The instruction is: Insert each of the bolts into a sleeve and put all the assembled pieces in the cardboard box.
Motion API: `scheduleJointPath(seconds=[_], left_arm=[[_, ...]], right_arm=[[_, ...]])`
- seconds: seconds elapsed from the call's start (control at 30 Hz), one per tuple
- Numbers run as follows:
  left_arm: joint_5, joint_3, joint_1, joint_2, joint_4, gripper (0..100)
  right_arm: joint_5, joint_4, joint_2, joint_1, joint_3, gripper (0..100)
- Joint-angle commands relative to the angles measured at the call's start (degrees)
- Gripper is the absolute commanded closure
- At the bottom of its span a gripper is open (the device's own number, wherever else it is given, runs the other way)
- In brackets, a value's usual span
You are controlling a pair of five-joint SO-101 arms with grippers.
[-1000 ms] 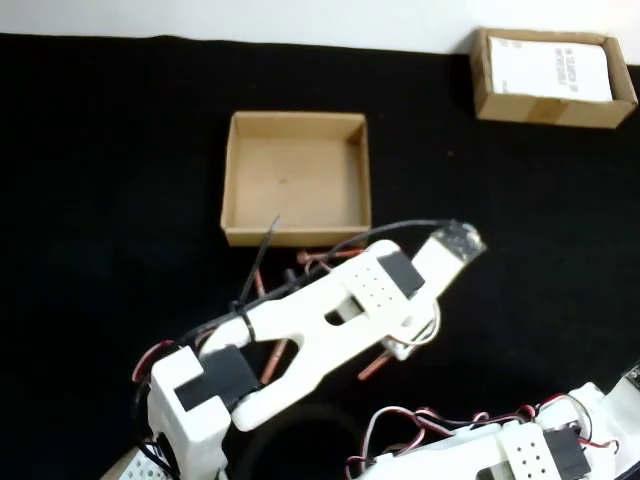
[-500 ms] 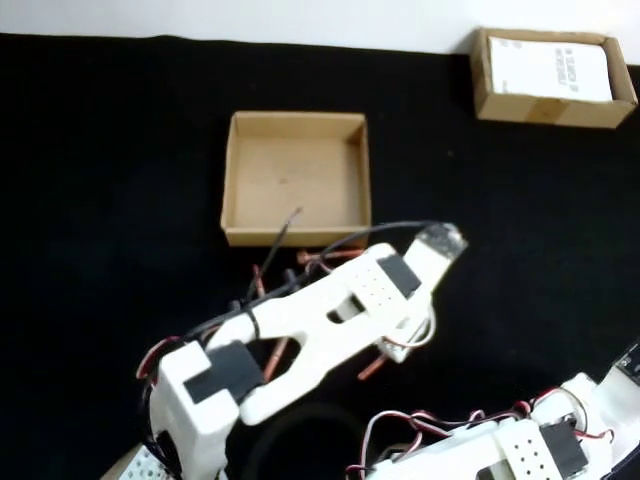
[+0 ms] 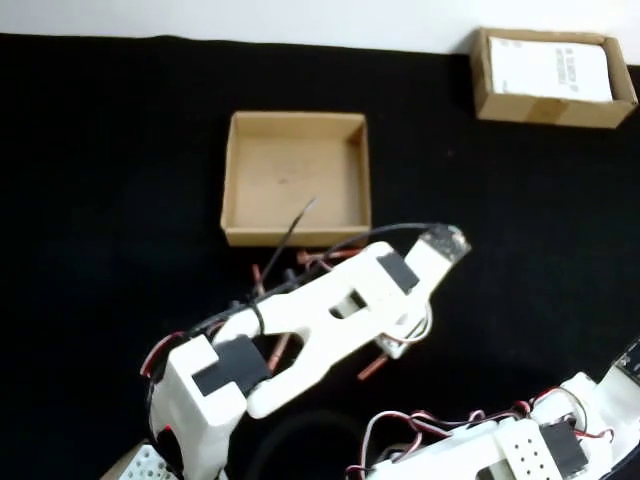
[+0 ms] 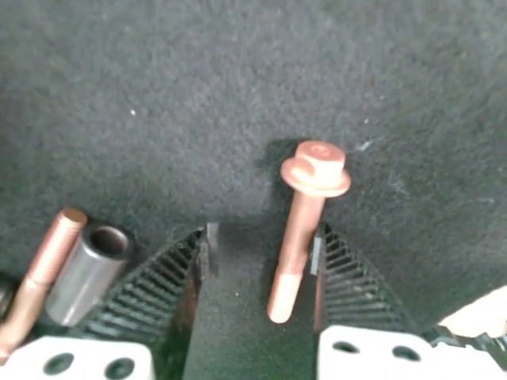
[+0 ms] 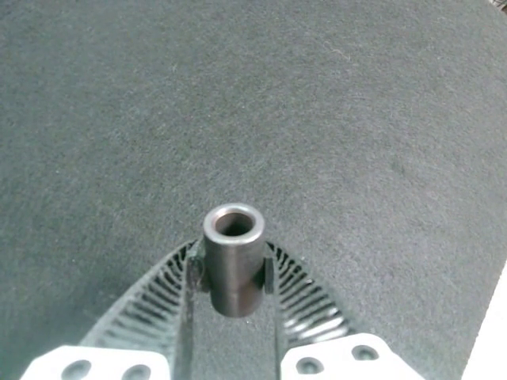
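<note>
Bolt [image 4: 305, 229] sat on the counter [image 4: 238, 79] between the left claw [image 4: 261, 237] fingers. Claw was partly open, with the bolt against one finger only. Loose sleeve [image 4: 87, 269] lay just beside it. Right claw [image 5: 231, 273] was clamped on a second sleeve [image 5: 233, 257]. Cardboard box [image 3: 296, 232] stood near the left arm.

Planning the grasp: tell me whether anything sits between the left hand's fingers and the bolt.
Nothing visible does. The bolt lies on the cloth inside the open left hand, close to one finger. A sleeve and a second bolt lie outside the other finger, clear of the gap.
</note>
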Motion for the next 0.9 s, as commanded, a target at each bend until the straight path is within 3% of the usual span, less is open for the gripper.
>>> scheduleJointPath(seconds=[0.0,0.17,0.37,0.63,0.87], left_arm=[[-0.4,-3.2,-0.6,-0.1,-0.4,80],[-0.3,-8.6,-0.6,5.1,1.6,80],[-0.3,-22.5,-0.6,14.4,11.4,96],[-0.2,-41.3,0.0,26.9,25.2,97],[-0.1,-53.1,-1.5,31.1,31.2,99]], right_arm=[[1.1,-1.1,-1.2,-0.7,-1.1,99.2],[1.1,0.2,-1.2,-0.5,-3.4,99.2],[0.8,7.5,-1.2,-0.7,-10.7,99.2],[0.8,9.9,-1.2,-0.3,-12.7,99.2],[0.8,10.4,-0.9,-0.8,-12.0,99.2]])
